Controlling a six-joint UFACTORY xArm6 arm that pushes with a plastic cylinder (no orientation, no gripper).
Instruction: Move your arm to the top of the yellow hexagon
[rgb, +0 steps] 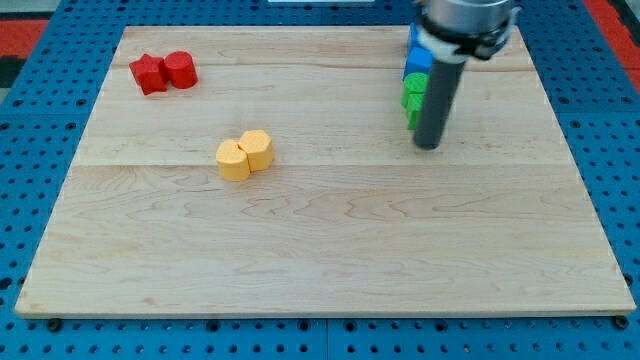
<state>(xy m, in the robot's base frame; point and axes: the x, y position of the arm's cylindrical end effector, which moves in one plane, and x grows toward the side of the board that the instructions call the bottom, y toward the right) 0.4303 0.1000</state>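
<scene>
At board's 2 o'clock: my tip (428, 146), bare rod, pinching nothing, beside green blocks (412, 98).
Yellow hexagon (257, 149) left of centre, well apart at tip's 9 o'clock; approach not yet made.

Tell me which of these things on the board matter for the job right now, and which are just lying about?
Part of the job:
- my tip, over at the view's right, well away from the yellow pair
- yellow hexagon, touching another yellow block

Just lying about:
- two red blocks, top left
- blue blocks and green blocks, partly hidden behind the rod
- wooden board
</scene>
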